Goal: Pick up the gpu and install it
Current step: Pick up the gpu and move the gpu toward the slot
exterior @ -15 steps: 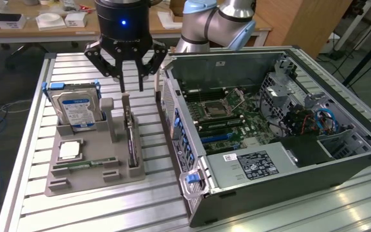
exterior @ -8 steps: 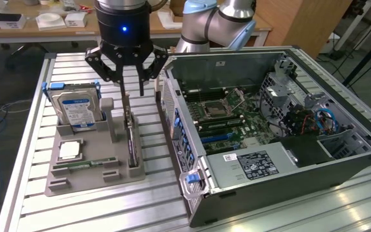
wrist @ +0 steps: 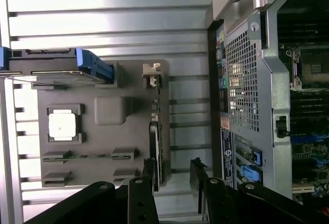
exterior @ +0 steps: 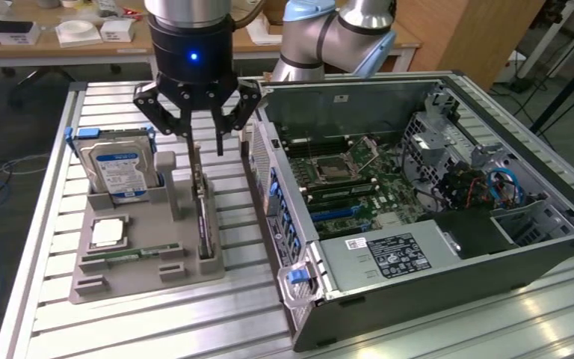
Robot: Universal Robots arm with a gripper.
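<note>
Starting at the near edge, you've got the slatted metal table (exterior: 117, 329) and the corner of the open computer case (exterior: 312, 329), lying on its side toward the exterior view's right. Inside it, the power supply (exterior: 397, 254) with its black label sits nearest, and the motherboard (exterior: 352, 172) is farther in.

Beside the case, toward the exterior view's left, there's the grey holder (exterior: 117, 288). A narrow green memory stick (exterior: 128, 254) lies in a near slot, with the square processor (exterior: 107, 232) just behind it. Behind that, the hard drive (exterior: 117, 168) stands upright with its blue-white label.

Now the gpu (exterior: 203, 217): it stands on edge in the holder's slot on the case side, thin and dark, running near to far. Your gripper (exterior: 202, 142) hangs right over its far end, jaws part open, nothing pinched. In the wrist view the gripper (wrist: 173, 175) has the gpu (wrist: 157, 142) lined up with its left finger, the card closer to that finger than the other.

Behind, the arm (exterior: 332, 34) bends over the case, with cluttered benches (exterior: 57, 51) at the back.
</note>
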